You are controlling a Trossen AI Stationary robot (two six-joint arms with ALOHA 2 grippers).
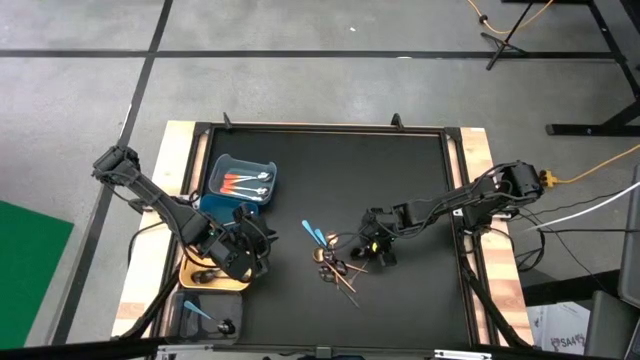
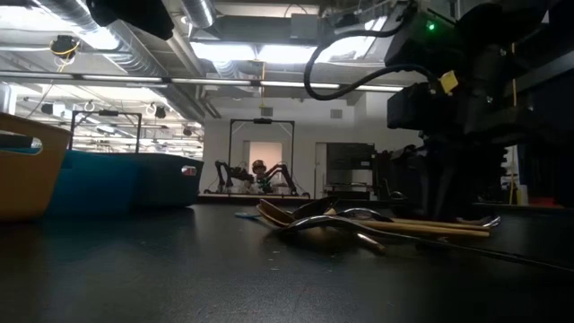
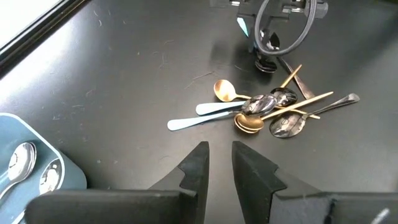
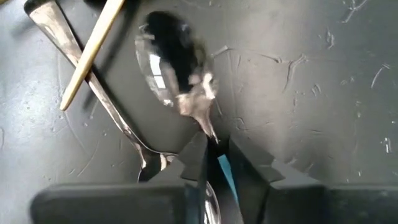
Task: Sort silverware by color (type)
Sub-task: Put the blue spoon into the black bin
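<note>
Resting low over the black table (image 1: 400, 180), the right gripper (image 1: 376, 246) sits at the right edge of the silverware pile (image 1: 338, 270), with its fingers (image 4: 198, 155) drawn nearly together around the thin neck of a dark, shiny spoon (image 4: 174, 62). In the right wrist view a sliver of light blue shows in the narrow gap between the fingers, and the spoon's bowl lies just ahead of the tips. A gold handle (image 4: 93, 50) crosses above a second silver-dark handle (image 4: 93, 93) beside that bowl.

Seen from the left wrist, the pile is a tangle of gold spoons (image 3: 224, 91), black spoons (image 3: 287, 126) and long gold handles, with two light blue handles sticking out of its left side.

Across the table, the left gripper (image 1: 243, 252) hovers beside the yellow bin (image 1: 200, 276), well apart from the pile, its fingers (image 3: 196, 165) slightly apart and holding nothing. Farther back, a blue bin (image 1: 222, 165) holds orange-handled pieces (image 1: 240, 183) with silver heads. Nearest the table's front edge, a grey bin (image 1: 185, 322) holds a light blue piece (image 1: 197, 311).
</note>
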